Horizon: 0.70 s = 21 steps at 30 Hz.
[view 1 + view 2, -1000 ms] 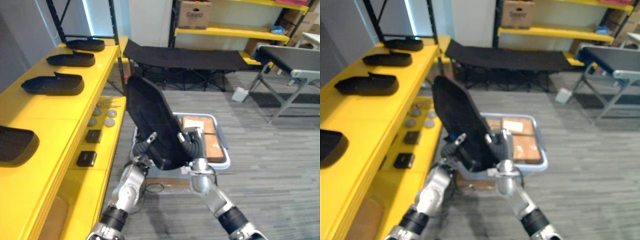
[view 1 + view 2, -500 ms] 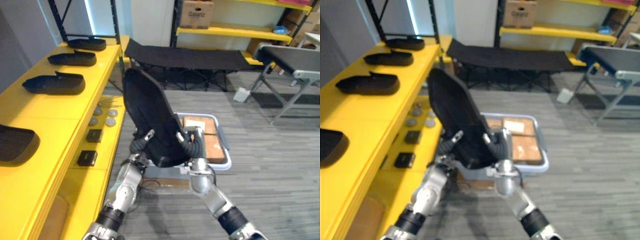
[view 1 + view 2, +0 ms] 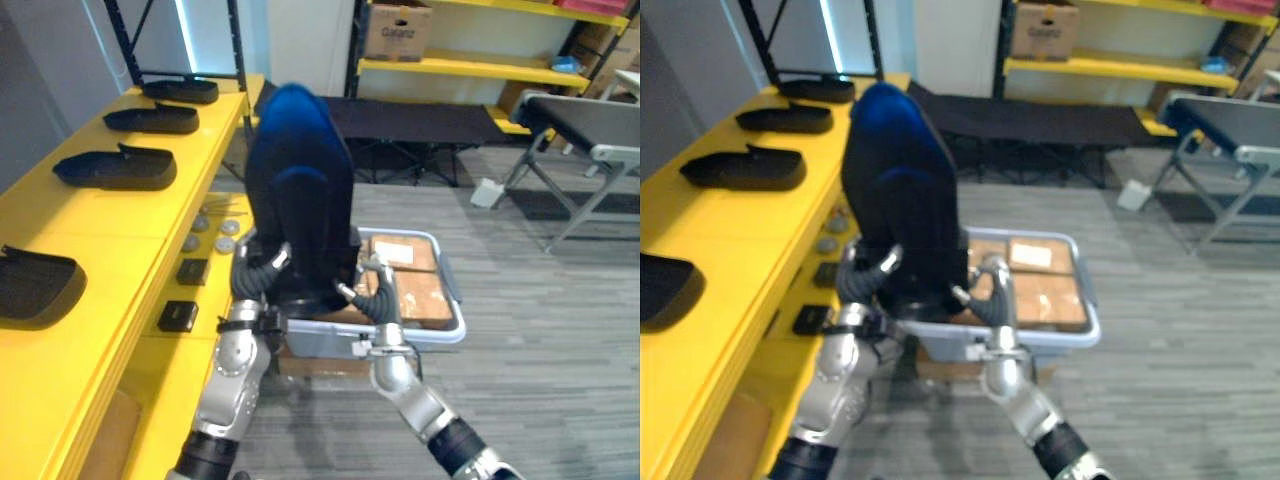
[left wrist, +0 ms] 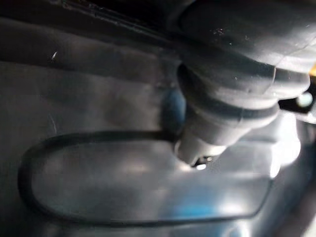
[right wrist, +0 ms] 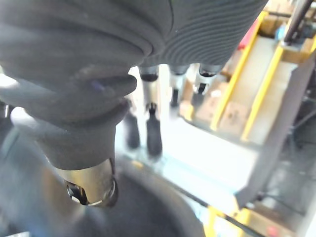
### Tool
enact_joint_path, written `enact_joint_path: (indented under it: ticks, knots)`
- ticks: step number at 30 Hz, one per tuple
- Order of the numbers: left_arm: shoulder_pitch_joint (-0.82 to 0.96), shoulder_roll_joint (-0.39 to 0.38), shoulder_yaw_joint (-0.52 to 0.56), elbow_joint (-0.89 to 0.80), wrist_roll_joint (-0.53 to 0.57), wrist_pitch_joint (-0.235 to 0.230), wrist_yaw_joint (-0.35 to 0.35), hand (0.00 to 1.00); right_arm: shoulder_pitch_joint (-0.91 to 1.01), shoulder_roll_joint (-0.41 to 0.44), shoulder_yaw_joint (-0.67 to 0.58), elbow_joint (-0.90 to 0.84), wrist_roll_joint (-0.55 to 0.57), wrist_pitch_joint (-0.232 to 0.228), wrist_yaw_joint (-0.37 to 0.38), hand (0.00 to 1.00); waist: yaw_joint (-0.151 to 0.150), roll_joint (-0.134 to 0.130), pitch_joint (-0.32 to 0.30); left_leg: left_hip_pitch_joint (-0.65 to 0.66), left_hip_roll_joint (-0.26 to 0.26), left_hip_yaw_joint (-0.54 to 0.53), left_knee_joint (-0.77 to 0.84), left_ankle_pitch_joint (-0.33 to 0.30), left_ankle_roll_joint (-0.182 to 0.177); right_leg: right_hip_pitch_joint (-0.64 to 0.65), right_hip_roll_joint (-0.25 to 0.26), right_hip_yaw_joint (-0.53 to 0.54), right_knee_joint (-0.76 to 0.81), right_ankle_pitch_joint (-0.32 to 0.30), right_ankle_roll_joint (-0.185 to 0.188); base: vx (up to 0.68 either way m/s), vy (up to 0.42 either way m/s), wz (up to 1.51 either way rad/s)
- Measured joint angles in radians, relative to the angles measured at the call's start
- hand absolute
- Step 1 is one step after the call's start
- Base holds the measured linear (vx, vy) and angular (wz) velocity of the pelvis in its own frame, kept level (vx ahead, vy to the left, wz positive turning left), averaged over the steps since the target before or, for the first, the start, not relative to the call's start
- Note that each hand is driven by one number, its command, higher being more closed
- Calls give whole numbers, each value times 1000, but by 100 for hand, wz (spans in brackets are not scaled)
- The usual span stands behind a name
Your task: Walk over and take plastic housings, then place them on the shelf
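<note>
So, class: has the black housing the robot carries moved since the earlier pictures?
Yes. The housing has swung from leaning to upright, its top risen across the black cot behind.

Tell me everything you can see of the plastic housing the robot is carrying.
The plastic housing is a dark shell with a rounded top and a bluish sheen, smooth plastic by its look. It stands nearly upright, off the floor, held at its lower end by the left robot hand alone. It hides part of the grey bin behind it and is beside the yellow shelf, not yet on it. An oval line marks its surface.
</note>
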Motion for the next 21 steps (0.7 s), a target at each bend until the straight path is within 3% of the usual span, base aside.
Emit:
enact_joint_path:
  ticks: [5,11,18,21]
  knots:
    - [62,-3,125,2,125,-12,97,100,77,-37,-159,-130,149,-6,63,0,-5,7,-4,1,0,5,0,-3,-1,-2,1,4,-2,1,2,0,0,0]
    - [105,23,204,3,168,-15,192,100,208,-52,-239,-205,241,3,163,0,-17,12,-6,20,-1,37,2,-18,-1,-8,0,38,-5,5,9,6,15,-16]
    - [126,16,251,1,160,-60,205,100,338,-5,-375,-196,328,73,262,0,-57,27,-12,21,-1,65,2,-26,0,-23,0,63,-12,9,15,8,17,-10]
    - [183,-7,258,-18,82,-84,173,100,402,11,-443,-142,407,76,334,0,-59,41,-15,35,-1,85,3,-39,-1,-19,1,83,-18,12,18,24,25,-17]
